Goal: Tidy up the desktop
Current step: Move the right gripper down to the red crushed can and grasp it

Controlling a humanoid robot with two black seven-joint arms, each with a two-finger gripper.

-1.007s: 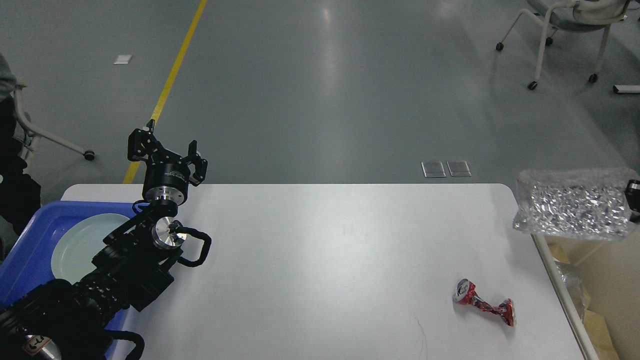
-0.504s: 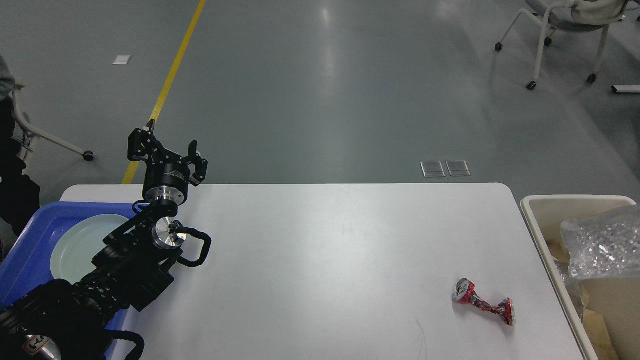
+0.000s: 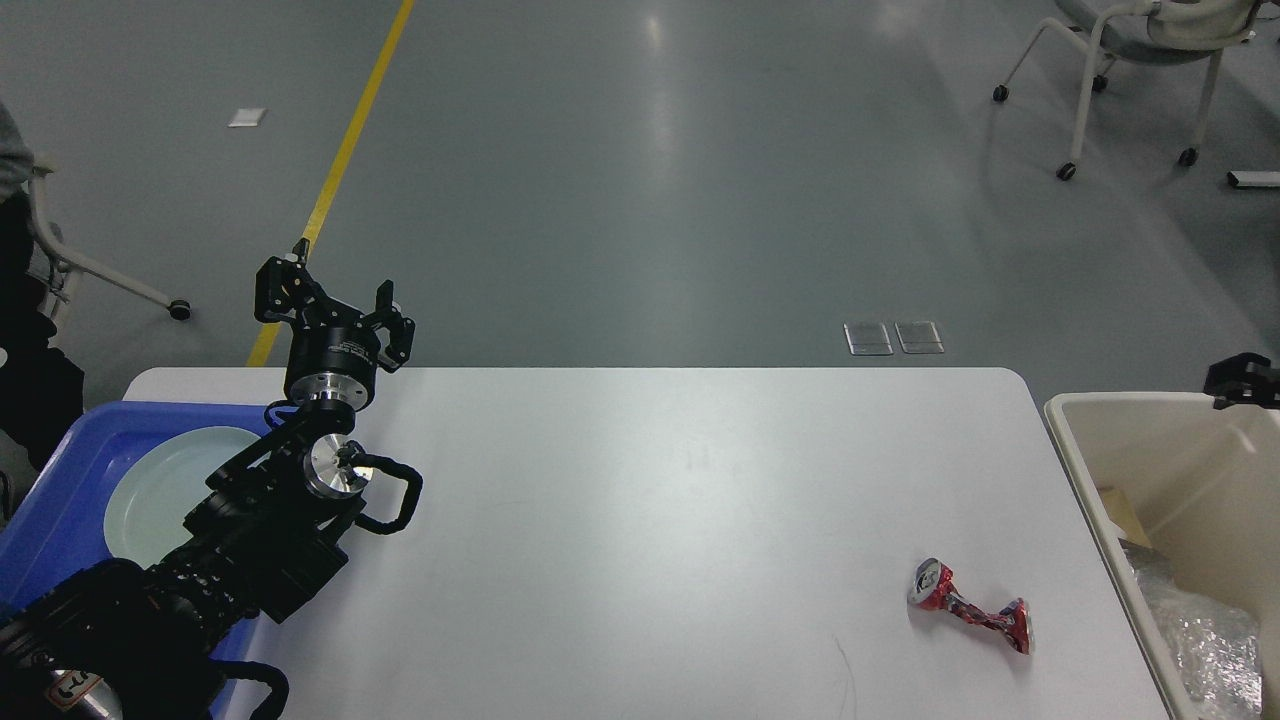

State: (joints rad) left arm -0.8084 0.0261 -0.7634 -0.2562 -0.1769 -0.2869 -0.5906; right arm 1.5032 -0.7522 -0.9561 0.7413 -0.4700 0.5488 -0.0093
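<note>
White desktop [image 3: 640,500] filling the lower middle of the head view: smooth, matte, rounded at both far corners, far edge running straight against grey glossy floor [image 3: 640,180]. Broad bare stretch across the centre, from the left arm to the right edge. Lying near the front right corner, well clear of every edge: a crushed red can [image 3: 968,606], pinched thin at the waist, ends flared, silver lid facing left. A faint thin scratch just left of it toward the near edge. Overlapping the left edge: a blue plastic tray [image 3: 60,480] with a raised rim, a pale round plate [image 3: 160,490] flat inside. Above tray and left corner: left arm, black, ribbed, with polished metal discs at the joints. Left gripper [image 3: 335,300] raised over the far left corner, fingers spread wide, nothing between them. Just beside the right edge, apart by a narrow gap: a cream bin [image 3: 1080,480], smooth walls, rounded rim, crinkled clear-silver wrap [image 3: 1200,640] and a bit of brown card low inside. Right gripper [image 3: 1245,378] only a small black piece at the frame's right edge, over the bin's far rim; opening cannot be told. Beyond the table: yellow floor line [image 3: 350,150] slanting away at left, wheeled chair [image 3: 1130,70] far right, two metal floor plates [image 3: 893,337] just past the far edge.
</note>
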